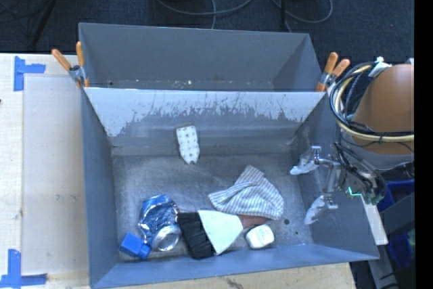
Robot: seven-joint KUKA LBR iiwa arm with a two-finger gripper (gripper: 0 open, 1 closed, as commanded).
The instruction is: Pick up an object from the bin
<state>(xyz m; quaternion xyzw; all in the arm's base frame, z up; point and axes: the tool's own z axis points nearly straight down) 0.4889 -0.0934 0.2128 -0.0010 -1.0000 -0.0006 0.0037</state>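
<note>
Silver two-finger gripper (pixel 310 191) is hovering beside grey metal bin's (pixel 203 71) right wall, fingers spreading wide; orange-capped arm (pixel 389 101) is reaching in above it.

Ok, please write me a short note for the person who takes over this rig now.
Claw: open, holds nothing, at the right side of the bin.
Nearest: striped cloth and small white oval thing.
Farther left: black brush, crushed can, blue block.
At the back, apart: white patterned pouch.
Done: nothing picked yet.
Left: the whole pick.
</note>
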